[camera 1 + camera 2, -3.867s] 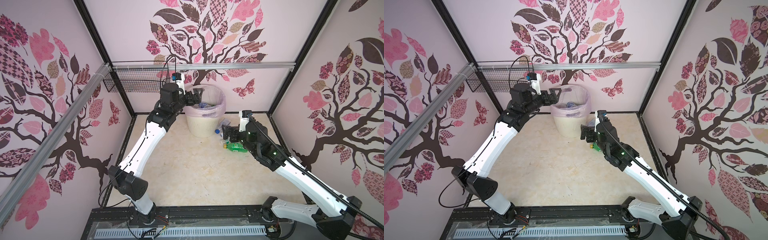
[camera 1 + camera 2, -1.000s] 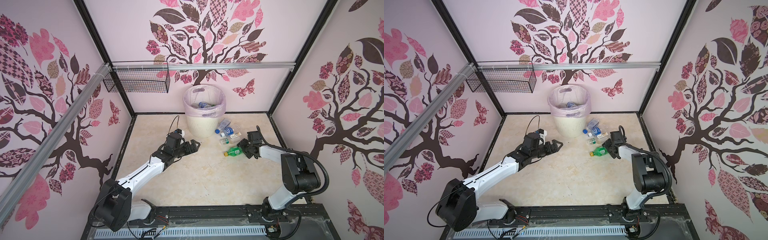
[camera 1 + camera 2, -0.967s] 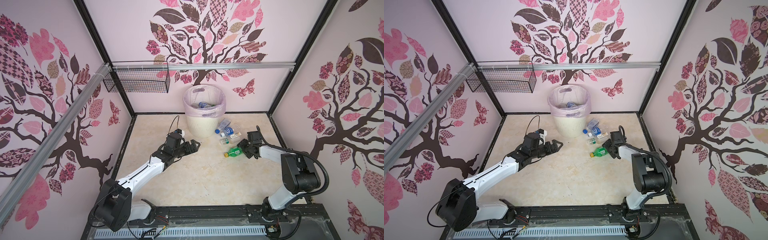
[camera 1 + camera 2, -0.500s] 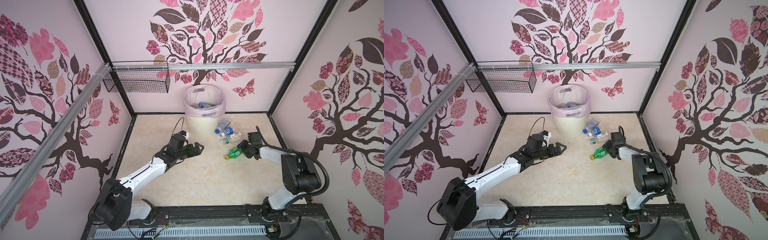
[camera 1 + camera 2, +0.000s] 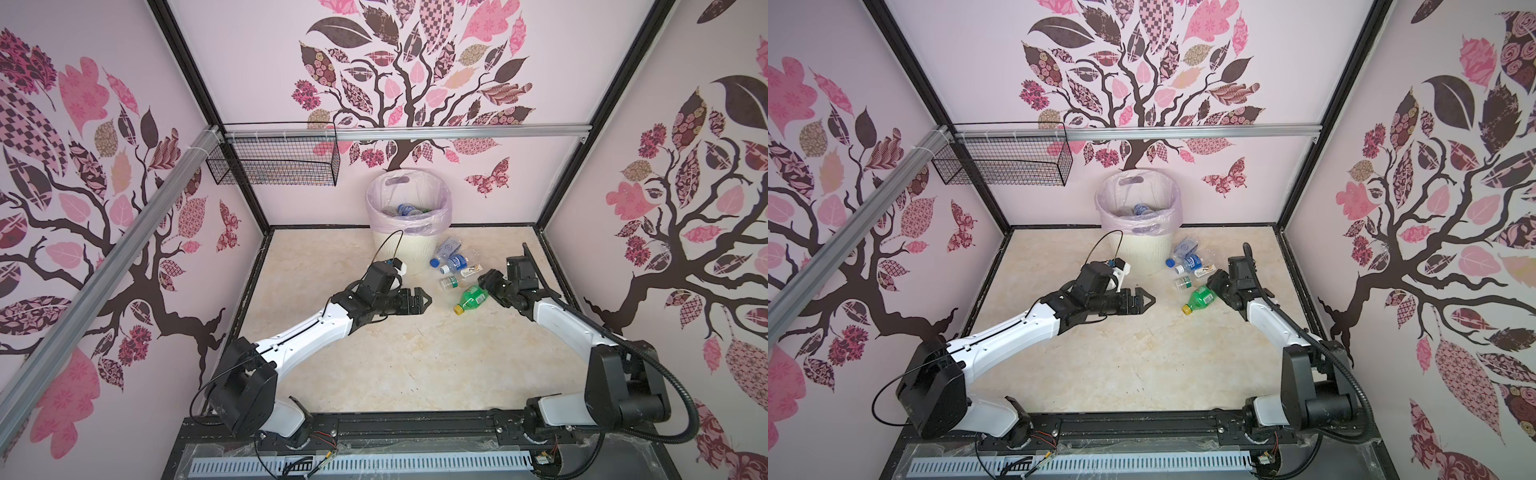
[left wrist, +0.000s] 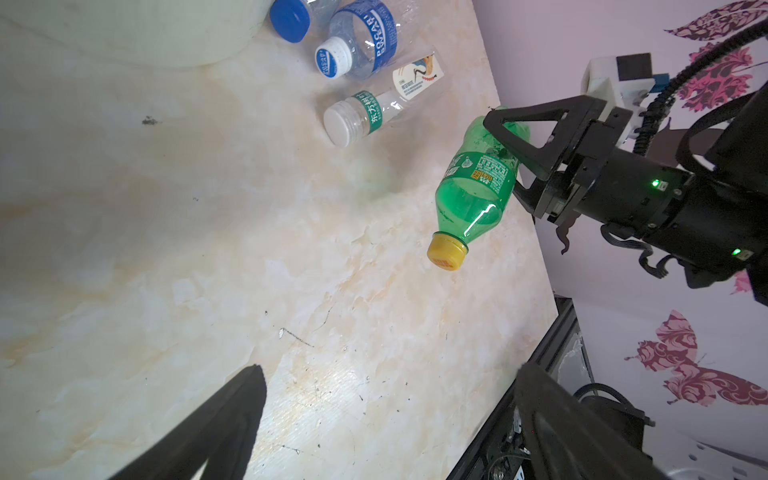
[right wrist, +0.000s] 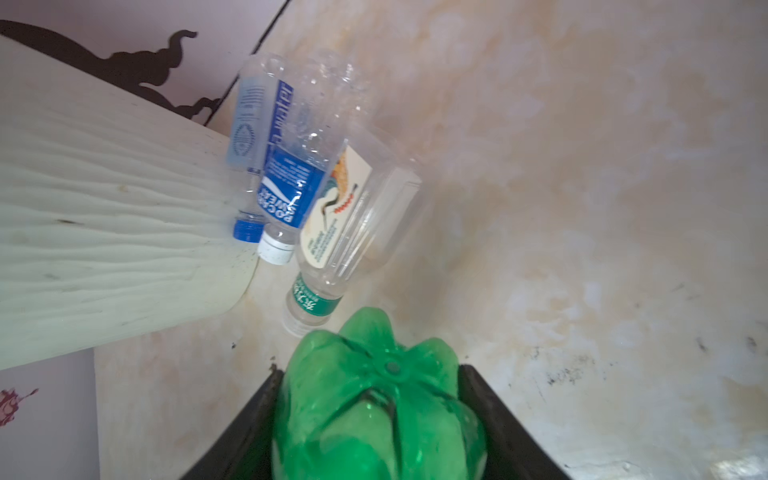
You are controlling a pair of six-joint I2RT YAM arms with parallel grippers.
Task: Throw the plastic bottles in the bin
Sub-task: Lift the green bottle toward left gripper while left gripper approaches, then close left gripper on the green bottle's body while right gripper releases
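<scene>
My right gripper (image 5: 487, 286) (image 5: 1217, 286) (image 7: 370, 384) is shut on the base end of a green bottle (image 5: 471, 297) (image 5: 1201, 298) (image 6: 473, 195) (image 7: 374, 411) with a yellow cap. The bottle hangs tilted just above the floor, cap lowest. Three clear bottles (image 5: 454, 262) (image 5: 1187, 262) (image 6: 361, 37) (image 7: 299, 166) lie in a cluster between it and the bin (image 5: 405, 254) (image 5: 1142, 254) (image 7: 104, 232). The bin stands at the back wall with several bottles (image 5: 405, 209) inside. My left gripper (image 5: 424, 302) (image 5: 1148, 302) (image 6: 388, 374) is open and empty over bare floor, left of the green bottle.
A black wire mesh basket (image 5: 274, 166) (image 5: 1005, 164) hangs on the back wall at upper left, under an aluminium rail. The right wall stands close behind my right arm. The black base frame (image 5: 374, 424) runs along the front edge.
My left gripper has come down and forward toward the green bottle. My right gripper has closed onto that bottle and tipped it up, the cap swinging a little.
</scene>
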